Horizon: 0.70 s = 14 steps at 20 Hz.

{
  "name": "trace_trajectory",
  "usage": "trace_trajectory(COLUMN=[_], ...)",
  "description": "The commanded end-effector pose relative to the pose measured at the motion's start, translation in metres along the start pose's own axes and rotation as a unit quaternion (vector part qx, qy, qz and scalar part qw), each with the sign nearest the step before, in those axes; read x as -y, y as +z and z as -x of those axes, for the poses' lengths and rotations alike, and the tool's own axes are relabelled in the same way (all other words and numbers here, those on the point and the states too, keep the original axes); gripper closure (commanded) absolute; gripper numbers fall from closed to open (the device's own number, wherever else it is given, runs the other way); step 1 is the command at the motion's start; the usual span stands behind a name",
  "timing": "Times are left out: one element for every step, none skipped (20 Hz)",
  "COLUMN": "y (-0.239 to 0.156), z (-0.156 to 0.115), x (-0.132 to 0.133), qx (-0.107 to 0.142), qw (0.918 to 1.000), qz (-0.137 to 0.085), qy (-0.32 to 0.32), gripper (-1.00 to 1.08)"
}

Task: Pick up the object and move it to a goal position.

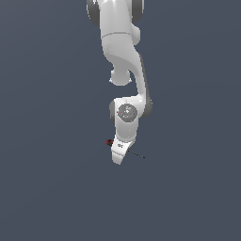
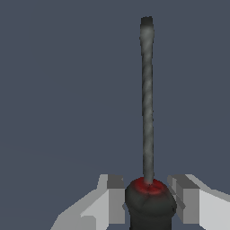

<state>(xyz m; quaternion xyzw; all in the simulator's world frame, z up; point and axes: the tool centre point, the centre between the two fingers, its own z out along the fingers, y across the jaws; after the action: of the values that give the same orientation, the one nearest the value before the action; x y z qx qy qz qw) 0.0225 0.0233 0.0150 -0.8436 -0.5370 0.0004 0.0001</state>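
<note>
Near centre of the exterior view, the gripper (image 1: 119, 151) is sitting over the screwdriver (image 1: 137, 154), fingers (image 2: 112, 200) flanking the red-and-black handle w/ narrow gaps; contact can't be confirmed, so grip state unclear. Shaft is poking out to the exterior view's right. Advice: squeeze centred on handle, lift straight, no twisting. Count: 1 screwdriver, 1 gripper, 1 arm (image 1: 124, 52).

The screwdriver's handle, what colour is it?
Black with a red top on the screwdriver, clearest in the wrist view.
</note>
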Motion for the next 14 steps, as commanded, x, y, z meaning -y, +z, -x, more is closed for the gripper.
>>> trace_trajectory(y=[-0.003, -0.005, -0.008, -0.012, -0.017, -0.022, -0.028, -0.034, -0.042, -0.049, -0.058, -0.067, -0.076, -0.086], z=[0.001, 0.002, 0.003, 0.004, 0.006, 0.008, 0.010, 0.012, 0.015, 0.018, 0.021, 0.024, 0.027, 0.031], x=[-0.001, -0.002, -0.003, -0.004, -0.006, -0.007, -0.009, -0.012, -0.014, -0.017, -0.019, -0.022, -0.025, -0.029], qx=[0.000, 0.000, 0.000, 0.000, 0.000, 0.000, 0.000, 0.000, 0.000, 0.000, 0.000, 0.000, 0.000, 0.000], qw=[1.0000, 1.0000, 1.0000, 1.0000, 1.0000, 1.0000, 1.0000, 1.0000, 1.0000, 1.0000, 1.0000, 1.0000, 1.0000, 1.0000], qz=[0.000, 0.000, 0.000, 0.000, 0.000, 0.000, 0.000, 0.000, 0.000, 0.000, 0.000, 0.000, 0.000, 0.000], qy=[0.000, 0.000, 0.000, 0.000, 0.000, 0.000, 0.000, 0.000, 0.000, 0.000, 0.000, 0.000, 0.000, 0.000], gripper=[1.08, 1.08, 1.08, 1.08, 1.08, 1.08, 1.08, 1.08, 1.08, 1.08, 1.08, 1.08, 1.08, 1.08])
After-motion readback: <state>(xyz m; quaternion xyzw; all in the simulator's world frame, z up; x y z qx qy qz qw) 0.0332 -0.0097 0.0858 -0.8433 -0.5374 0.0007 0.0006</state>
